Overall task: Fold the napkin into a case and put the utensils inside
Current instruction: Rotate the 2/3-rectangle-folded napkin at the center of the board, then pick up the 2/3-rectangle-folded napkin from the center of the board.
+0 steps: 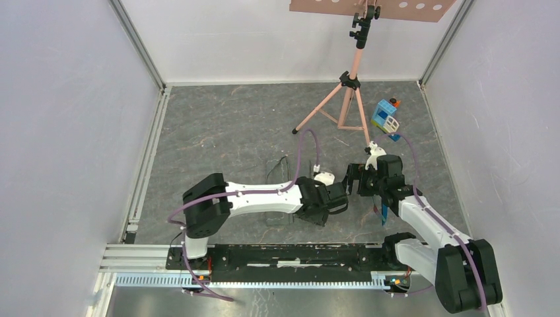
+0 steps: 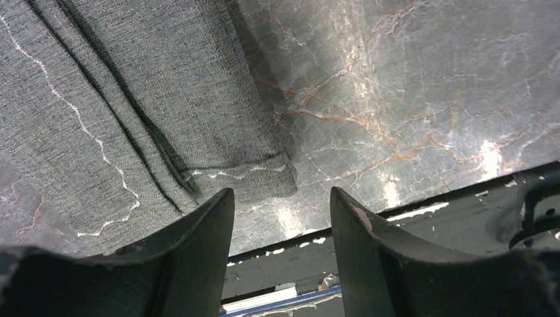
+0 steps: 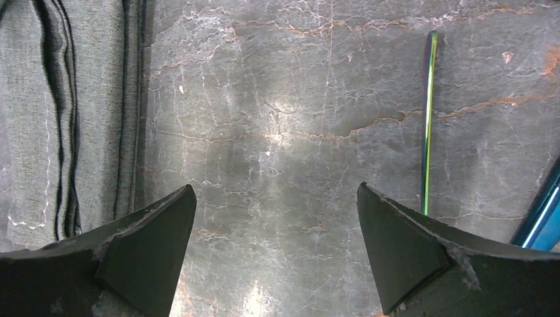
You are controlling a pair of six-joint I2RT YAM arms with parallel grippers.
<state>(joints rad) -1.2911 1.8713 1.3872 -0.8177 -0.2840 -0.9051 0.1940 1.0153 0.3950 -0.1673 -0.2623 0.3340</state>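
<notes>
- Here the napkin [image 2: 119,99], a dark grey woven cloth with a pale stitched line, lies flat in layered lengthwise folds on the glossy, veined surface [image 3: 284,99].
- The left end effector [image 2: 280,198] hovers at a corner of the cloth, fingers apart and empty; the right end effector [image 3: 276,198] stands wide, holding nothing.
- Folding looks largely done; loading appears next.
- A slim teal utensil [image 3: 428,119] lies well right of the cloth; lifting so thin and rigid a piece off hard stone calls for a low, square pinch.
</notes>
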